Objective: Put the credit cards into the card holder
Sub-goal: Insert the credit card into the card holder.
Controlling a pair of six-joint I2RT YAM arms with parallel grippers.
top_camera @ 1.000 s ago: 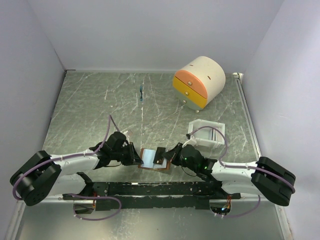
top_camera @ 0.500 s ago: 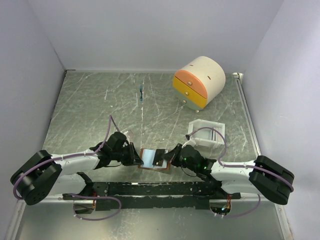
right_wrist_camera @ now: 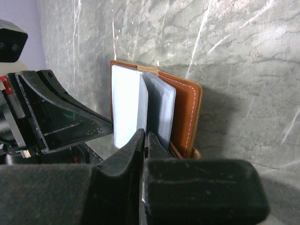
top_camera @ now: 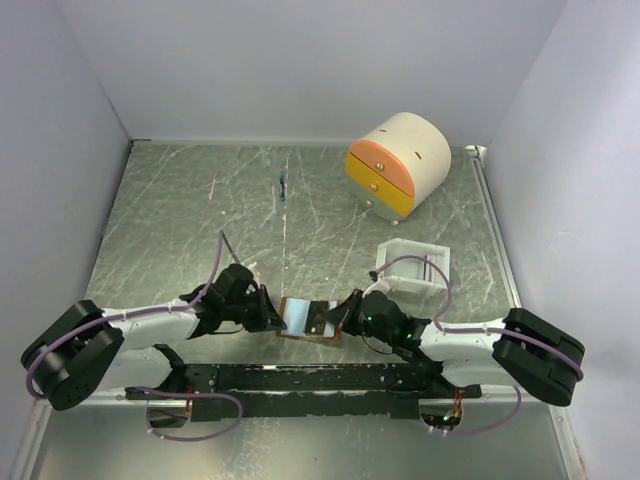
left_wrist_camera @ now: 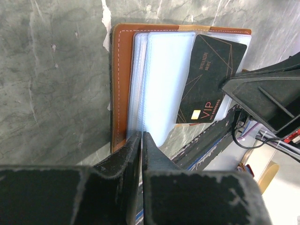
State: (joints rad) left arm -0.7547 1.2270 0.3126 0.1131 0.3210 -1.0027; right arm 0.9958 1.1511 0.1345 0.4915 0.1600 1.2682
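- Top view: the open card holder [top_camera: 298, 316] lies at lower centre, between my left gripper [top_camera: 272, 318] and right gripper [top_camera: 340, 312].
- Left wrist: my left jaws pinch narrowly on the card holder's lower edge. A black VIP card [left_wrist_camera: 211, 79] slants across its clear sleeves at upper right.
- Right wrist: my right jaws, pressed tight at centre frame, grip the card's edge.

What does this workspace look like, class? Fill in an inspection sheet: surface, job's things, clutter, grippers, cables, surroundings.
Surface: marbled grey-green table, scratched.
Job's things: wallet open between the grippers; black card lying on its clear sleeves.
Clutter: white tray, drawer box, small bluish thing too small to tell.
Grippers: left gripper jaws together at the wallet's edge; right gripper shut at the sleeves.
Cables: purple cable looped along each arm.
Surroundings: plain pale walls.
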